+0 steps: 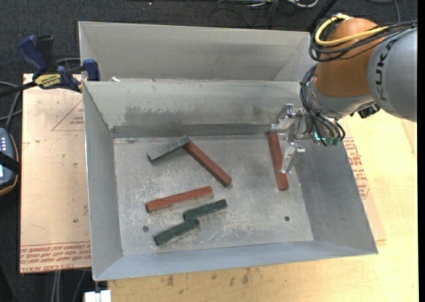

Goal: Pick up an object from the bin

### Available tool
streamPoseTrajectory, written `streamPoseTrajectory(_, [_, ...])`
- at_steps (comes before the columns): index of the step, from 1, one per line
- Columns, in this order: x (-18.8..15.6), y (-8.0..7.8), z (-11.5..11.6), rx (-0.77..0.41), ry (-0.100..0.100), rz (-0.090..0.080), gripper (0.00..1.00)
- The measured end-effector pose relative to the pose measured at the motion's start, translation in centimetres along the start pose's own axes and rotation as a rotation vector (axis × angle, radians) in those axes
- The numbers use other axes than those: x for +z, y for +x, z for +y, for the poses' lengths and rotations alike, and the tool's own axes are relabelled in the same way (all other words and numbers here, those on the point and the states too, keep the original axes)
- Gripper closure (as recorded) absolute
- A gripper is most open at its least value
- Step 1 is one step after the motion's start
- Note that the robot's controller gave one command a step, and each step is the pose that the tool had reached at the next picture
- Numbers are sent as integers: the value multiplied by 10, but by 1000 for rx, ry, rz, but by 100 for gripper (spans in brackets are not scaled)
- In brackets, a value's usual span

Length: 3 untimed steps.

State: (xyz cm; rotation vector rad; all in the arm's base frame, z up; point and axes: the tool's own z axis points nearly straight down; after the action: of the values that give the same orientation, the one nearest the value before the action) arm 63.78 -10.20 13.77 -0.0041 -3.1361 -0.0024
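Note:
My gripper (291, 151) hangs at the right side of the bin, near the back wall. It is right beside the upper half of a red-brown bar (279, 164) that lies nearly straight front to back along the right wall. The gripper's metal parts overlap the bar's right edge, and the bar rests on the bin floor. Further left, another red-brown bar (208, 164) lies slanted, well apart from the gripper.
Left of centre lie a grey bar (167, 150), a red bar (179, 199) and two dark green bars (204, 210) (176, 231). The arm with its orange cover and cables reaches in over the right rim. The sloping right wall is close to the gripper.

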Motion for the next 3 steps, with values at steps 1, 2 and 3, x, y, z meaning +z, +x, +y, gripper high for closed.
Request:
streamPoseTrajectory(1, [-5, -2, 0, -2, 1, -7, 0])
streamPoseTrajectory(2, [16, -7, -9, -98, 2, -17, 0])
streamPoseTrajectory(3, [56, -18, -29, -287, 0, -25, 0])
